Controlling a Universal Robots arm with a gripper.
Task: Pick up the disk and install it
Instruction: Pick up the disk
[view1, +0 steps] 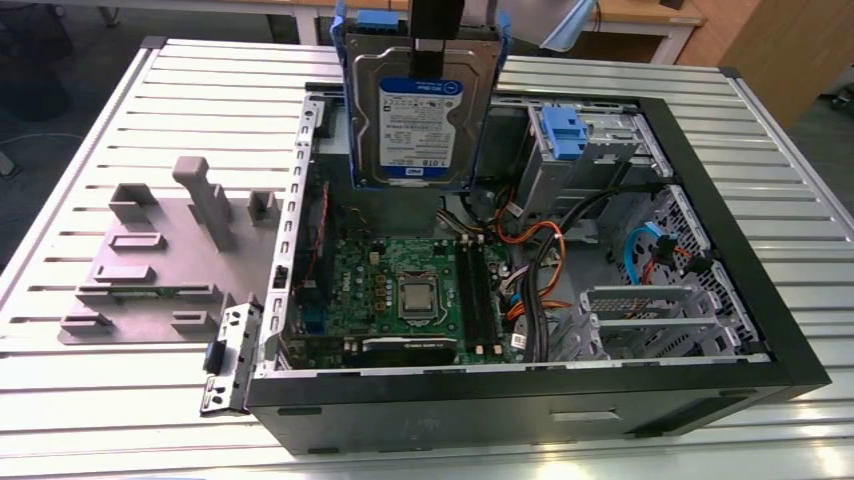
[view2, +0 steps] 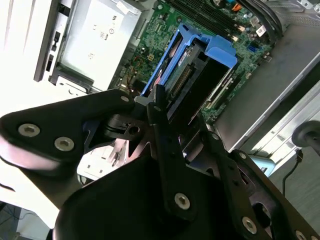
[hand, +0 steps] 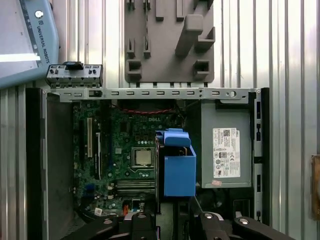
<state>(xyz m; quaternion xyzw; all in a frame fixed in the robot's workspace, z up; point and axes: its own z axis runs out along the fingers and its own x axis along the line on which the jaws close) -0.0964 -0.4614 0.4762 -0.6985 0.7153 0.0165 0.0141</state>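
The disk (view1: 418, 110) hangs upright above the open computer case (view1: 534, 390), label side toward the exterior camera, inside its blue carrier frame. My gripper (view1: 434, 45) comes down from above and is shut on the disk's upper part, one black finger lying across the label side. In the second wrist view the disk (view2: 200, 70) is seen end-on between the gripper's (view2: 177, 112) fingers, over the motherboard. In the first wrist view the blue carrier end (hand: 177, 167) sits just beyond the gripper's black links (hand: 172, 212).
The case lies open on a slatted metal table (view1: 120, 400). Inside are the green motherboard (view1: 400, 290), orange and black cables (view1: 534, 240), a drive bay with a blue bracket (view1: 561, 130) and a grey box with a white sticker (hand: 225, 150). A grey fixture plate (view1: 160, 250) lies at the exterior view's left.
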